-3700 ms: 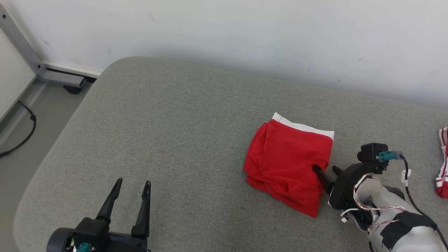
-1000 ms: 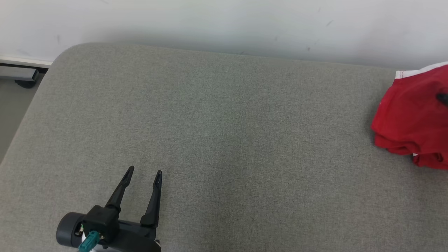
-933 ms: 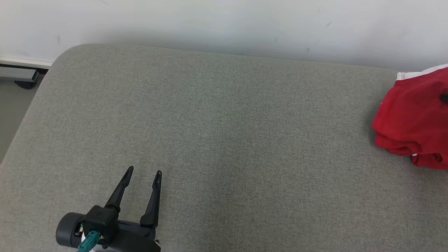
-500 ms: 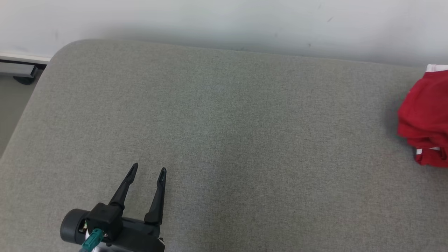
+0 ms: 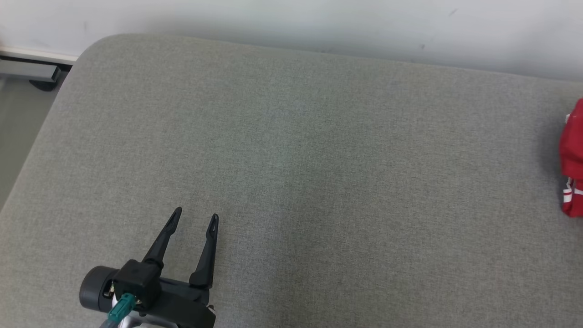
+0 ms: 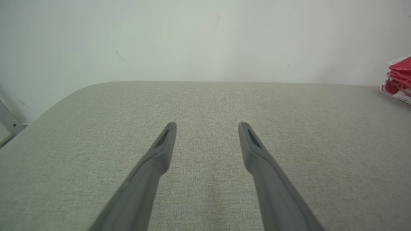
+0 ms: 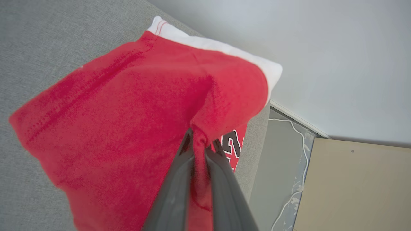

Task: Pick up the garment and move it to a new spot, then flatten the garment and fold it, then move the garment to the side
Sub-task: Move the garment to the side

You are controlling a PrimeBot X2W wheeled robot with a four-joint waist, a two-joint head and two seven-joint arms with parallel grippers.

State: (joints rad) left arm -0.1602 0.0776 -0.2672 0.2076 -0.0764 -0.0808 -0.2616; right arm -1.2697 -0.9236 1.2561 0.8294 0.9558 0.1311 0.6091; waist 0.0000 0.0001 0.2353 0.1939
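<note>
The garment [image 7: 128, 112] is red with a white band along one edge, and it hangs bunched over the grey cushion [image 7: 38, 48]. My right gripper [image 7: 200, 138] is shut on a pinched fold of the garment near its right side. In the head view only a strip of the garment [image 5: 575, 150] shows at the far right edge, with another cloth's white stripes below it. My left gripper [image 5: 196, 215] hovers open and empty over the cushion's front left, and its spread fingers [image 6: 160, 150] point toward the wall.
A second red cloth with black lettering [image 7: 236, 148] lies under the held garment near the cushion's end. Red and white cloth [image 6: 398, 77] shows far right. Past that end are floor, a white cable [image 7: 290, 192] and a beige panel [image 7: 353, 186]. A metal foot [image 5: 32, 73] stands far left.
The garment, held by my right gripper, has travelled right until only its left edge stays in the head view. The head camera shifted a little. My left gripper stayed open but moved a little.
</note>
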